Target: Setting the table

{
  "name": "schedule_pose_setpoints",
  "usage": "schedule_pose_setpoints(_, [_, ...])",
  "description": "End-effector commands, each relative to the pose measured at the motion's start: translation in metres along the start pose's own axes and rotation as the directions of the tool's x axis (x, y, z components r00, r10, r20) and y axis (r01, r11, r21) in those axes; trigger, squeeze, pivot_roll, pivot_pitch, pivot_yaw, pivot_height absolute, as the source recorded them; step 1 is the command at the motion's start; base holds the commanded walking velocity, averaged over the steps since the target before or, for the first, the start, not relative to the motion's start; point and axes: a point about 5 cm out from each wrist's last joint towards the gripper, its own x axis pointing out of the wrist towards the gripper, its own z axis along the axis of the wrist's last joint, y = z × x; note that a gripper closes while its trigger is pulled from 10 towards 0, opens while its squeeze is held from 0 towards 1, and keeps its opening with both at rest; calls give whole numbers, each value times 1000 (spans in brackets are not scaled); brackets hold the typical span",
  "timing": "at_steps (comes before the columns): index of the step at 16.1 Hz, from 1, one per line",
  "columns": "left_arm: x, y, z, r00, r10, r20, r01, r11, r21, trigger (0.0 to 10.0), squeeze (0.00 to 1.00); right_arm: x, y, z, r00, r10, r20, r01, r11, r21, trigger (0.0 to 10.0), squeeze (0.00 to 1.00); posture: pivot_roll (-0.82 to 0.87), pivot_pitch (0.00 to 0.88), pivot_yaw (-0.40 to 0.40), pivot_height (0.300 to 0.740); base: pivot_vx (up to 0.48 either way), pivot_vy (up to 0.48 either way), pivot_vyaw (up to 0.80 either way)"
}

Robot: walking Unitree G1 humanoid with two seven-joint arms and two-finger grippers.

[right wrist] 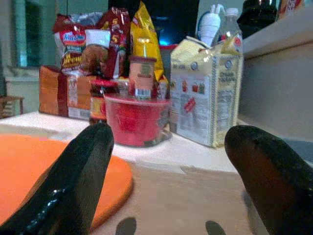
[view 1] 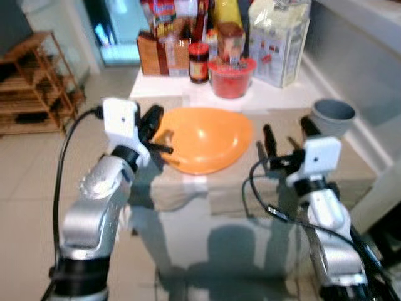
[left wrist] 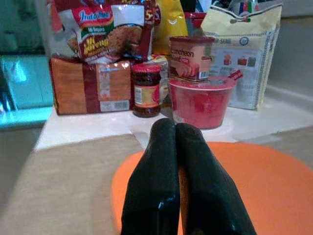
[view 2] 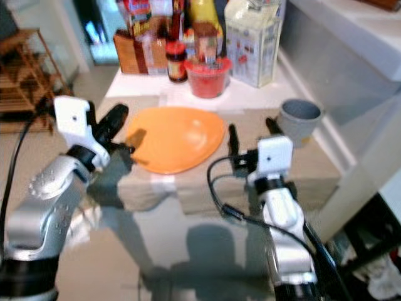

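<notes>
An orange plate [view 1: 210, 138] lies on the beige cloth of a small table [view 1: 351, 163], and it looks slightly tilted. My left gripper [view 1: 153, 128] is above the plate's left rim, fingers [left wrist: 151, 186] pressed together with nothing between them. To the right of the plate my right gripper [view 1: 288, 135] hovers low over the cloth, fingers [right wrist: 78, 181] wide apart and holding nothing. A grey cup [view 1: 333, 116] stands just beyond it near the table's right edge.
Food packs crowd the table's far end: a red tub [view 1: 232, 78], a dark jar [view 1: 198, 63], a large pale bag [view 1: 279, 41] and noodle packets [left wrist: 105, 29]. A wooden rack [view 1: 31, 81] stands on the floor to the left. A white ledge [view 1: 369, 94] runs along the right.
</notes>
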Motion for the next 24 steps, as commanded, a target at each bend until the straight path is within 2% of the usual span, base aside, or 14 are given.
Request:
schedule_pose_setpoints(1, [1,4,-1,1000,1,-23,0,1000,25,10000,0,3,8,2,1000,20,13,-20,1000,13,10000,0,-61,0,67,736,360,-311,0])
schedule_pose_setpoints(7, [12,4,5,997,-67,-24,68,997,38,10000,0,3,5,3,1000,13,21,-13,1000,1,10000,0,-74,0,69,736,0,0,0])
schedule_pose_setpoints(9, [22,9,5,989,-117,-86,121,992,40,10000,0,4,5,5,1000,11,27,-11,1000,4,10000,0,-72,0,71,736,0,0,0])
schedule_pose_setpoints(13, [35,12,0,972,-178,-152,189,980,58,10000,0,5,4,3,1000,8,23,-8,1000,7,10000,0,-78,0,78,736,0,0,0])
schedule_pose_setpoints(15, [48,11,1,957,-232,-176,241,970,28,10000,0,3,5,3,1000,2,18,-3,1000,10,10000,0,-89,0,89,736,0,0,0])
schedule_pose_setpoints(19, [61,6,3,947,-272,-173,281,959,33,10000,0,0,3,3,1000,-7,13,7,1000,7,10000,0,-100,0,95,736,0,0,0])
schedule_pose_setpoints(24, [66,0,-2,924,-326,-199,333,943,2,10000,0,-1,2,3,1000,-13,6,13,1000,3,10000,0,-105,0,97,736,0,0,0])
